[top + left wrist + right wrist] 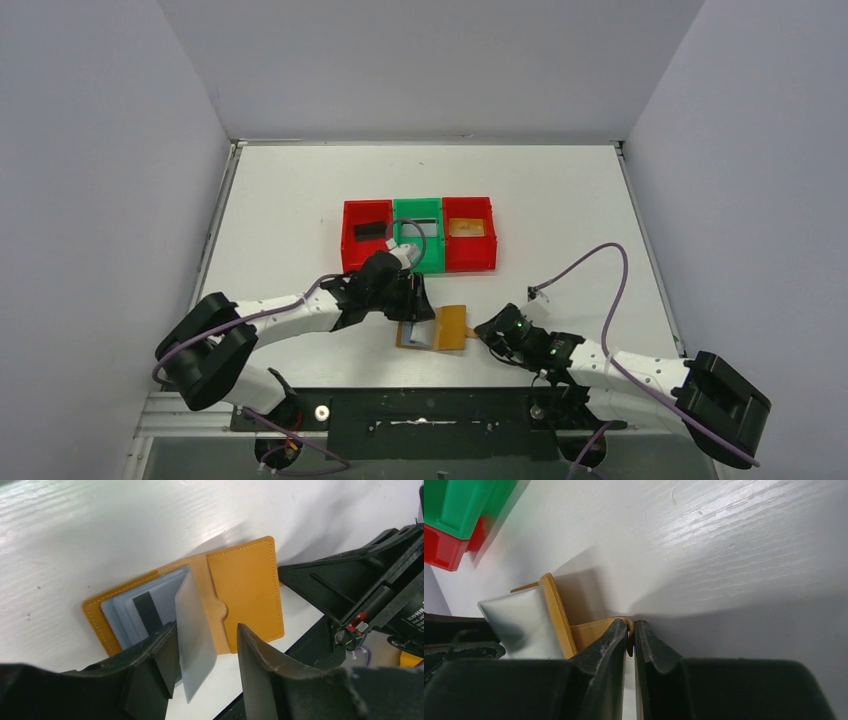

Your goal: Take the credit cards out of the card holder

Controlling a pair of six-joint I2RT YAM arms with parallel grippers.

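Note:
The orange-tan card holder [447, 327] lies open on the table near the front edge. In the left wrist view its left half [97, 615] carries pale blue-grey panels, with a dark-striped card [146, 611] tucked in them. A pale grey sheet [194, 625] stands up from the spine; whether it is a card or a panel I cannot tell. My left gripper [206, 630] is open around this sheet, which leans on the left finger [159, 642]. My right gripper [630, 625] is shut on the card holder's side tab [624, 620].
Three bins stand in a row behind the holder: a red bin [349, 240] with a dark card, a green bin [416, 255], and a red bin [470, 255] with a brownish card. The right arm [360, 595] sits close to the holder's right side.

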